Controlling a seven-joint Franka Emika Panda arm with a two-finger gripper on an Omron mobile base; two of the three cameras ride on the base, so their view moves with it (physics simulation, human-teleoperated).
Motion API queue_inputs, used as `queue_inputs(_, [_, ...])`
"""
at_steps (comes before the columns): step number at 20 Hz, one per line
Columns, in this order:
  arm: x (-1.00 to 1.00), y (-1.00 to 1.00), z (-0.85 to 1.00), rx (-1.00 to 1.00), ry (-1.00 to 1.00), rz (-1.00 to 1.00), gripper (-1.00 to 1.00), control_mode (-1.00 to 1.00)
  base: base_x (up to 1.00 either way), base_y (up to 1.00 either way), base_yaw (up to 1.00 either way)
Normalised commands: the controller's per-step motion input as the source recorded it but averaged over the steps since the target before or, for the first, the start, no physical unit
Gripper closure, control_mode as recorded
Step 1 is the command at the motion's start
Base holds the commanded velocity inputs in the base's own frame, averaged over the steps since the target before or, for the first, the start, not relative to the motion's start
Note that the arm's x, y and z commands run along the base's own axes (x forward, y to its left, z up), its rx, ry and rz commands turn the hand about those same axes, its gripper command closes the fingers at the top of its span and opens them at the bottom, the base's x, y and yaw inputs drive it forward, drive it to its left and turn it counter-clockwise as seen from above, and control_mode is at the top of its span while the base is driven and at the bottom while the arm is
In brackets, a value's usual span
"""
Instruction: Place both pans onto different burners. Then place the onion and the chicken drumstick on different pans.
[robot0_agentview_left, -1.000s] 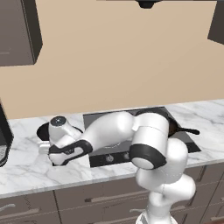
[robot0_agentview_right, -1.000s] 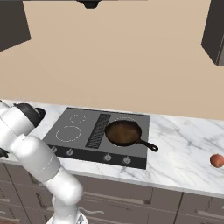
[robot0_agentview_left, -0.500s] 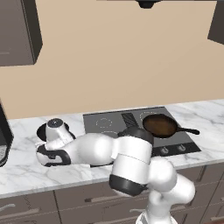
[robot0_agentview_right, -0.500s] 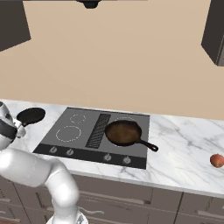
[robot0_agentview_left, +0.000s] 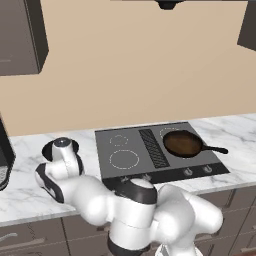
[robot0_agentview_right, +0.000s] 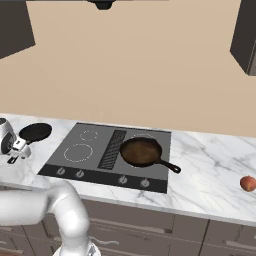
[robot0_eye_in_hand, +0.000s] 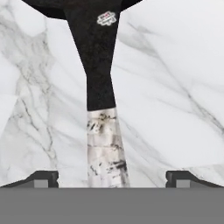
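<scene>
Swung further left since half a second ago, hand now low over the marble counter (robot0_agentview_right: 210, 165) left of the cooktop (robot0_agentview_right: 150, 140), out past the black pan. Gripper (robot0_eye_in_hand: 112, 177) pointing down at the counter, jaws released and spread wide, one fingertip (robot0_eye_in_hand: 40, 178) on each side of the black pan's (robot0_agentview_right: 35, 132) handle, neither touching it. Handle running up the middle of the hand view: silvery end nearest, black part beyond, widening into the pan body at the top edge. Black pan flat on the counter, off the cooktop, well apart from any burner (robot0_agentview_right: 78, 152). Hand (robot0_agentview_right: 17, 147) just at the pan's handle end in the right base view. Further on, brown pan (robot0_agentview_right: 141, 151) sitting on a right-side burner, handle pointing right and toward the front edge. Onion (robot0_agentview_right: 247, 183) on the counter far right, well apart from both pans. Drumstick not made out.
</scene>
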Motion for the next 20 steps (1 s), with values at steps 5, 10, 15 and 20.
queue_inputs(5, [0.0, 0.0, -0.36, 0.0, 0.0, 0.0, 1.0, -1.0, 0.0, 0.0, 0.0])
queue_inputs(10, [0.0, 0.02, -0.14, 0.0, 0.0, 0.0, 1.0, -1.0, 0.0, 0.0, 0.0])
queue_inputs(15, [0.0, 0.0, 0.0, 0.0, 0.0, 0.0, 1.0, -1.0, 0.0, 0.0, 0.0])
queue_inputs(20, [-0.01, -0.06, 0.13, 0.0, -0.02, 0.0, 1.0, -1.0, 0.0, 0.0, 0.0])
